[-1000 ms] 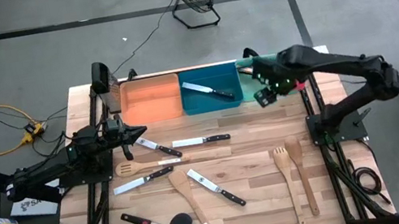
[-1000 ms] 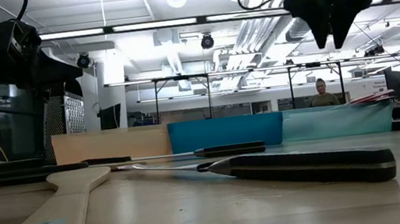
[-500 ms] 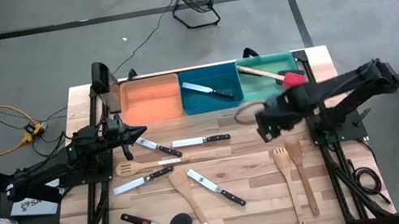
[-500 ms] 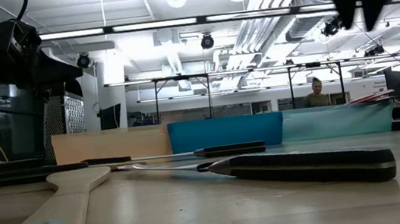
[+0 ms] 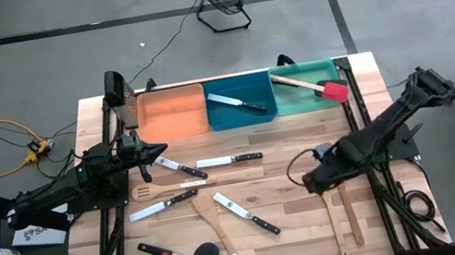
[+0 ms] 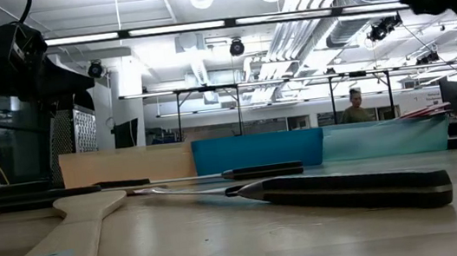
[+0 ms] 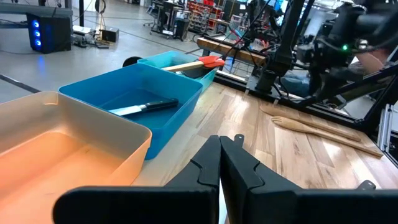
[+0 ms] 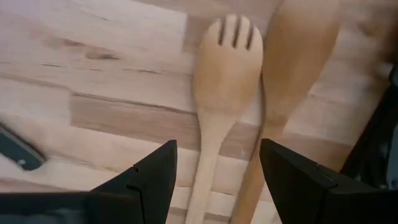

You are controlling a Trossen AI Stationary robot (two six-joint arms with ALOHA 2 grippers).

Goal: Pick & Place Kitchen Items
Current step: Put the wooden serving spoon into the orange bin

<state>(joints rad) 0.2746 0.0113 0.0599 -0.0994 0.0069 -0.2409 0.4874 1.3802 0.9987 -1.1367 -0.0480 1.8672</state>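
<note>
My right pincer (image 8: 214,168) hangs spread wide over the table (image 5: 279,151), its fingers either side of the fork (image 8: 222,74); the spatula (image 8: 292,62) lies just beside that. My left pincer (image 7: 221,146) waits pressed together near the orange bin (image 7: 56,143).

wooden fork (image 8: 222,81), spatula (image 8: 292,74) beside, jaws parted

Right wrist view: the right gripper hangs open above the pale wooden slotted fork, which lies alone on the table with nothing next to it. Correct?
Not quite. The pale wooden slotted fork is not alone: the right wrist view shows a pale wooden spatula lying right beside it on the wooden table. The rest holds: the right gripper hangs open above the fork.
</note>
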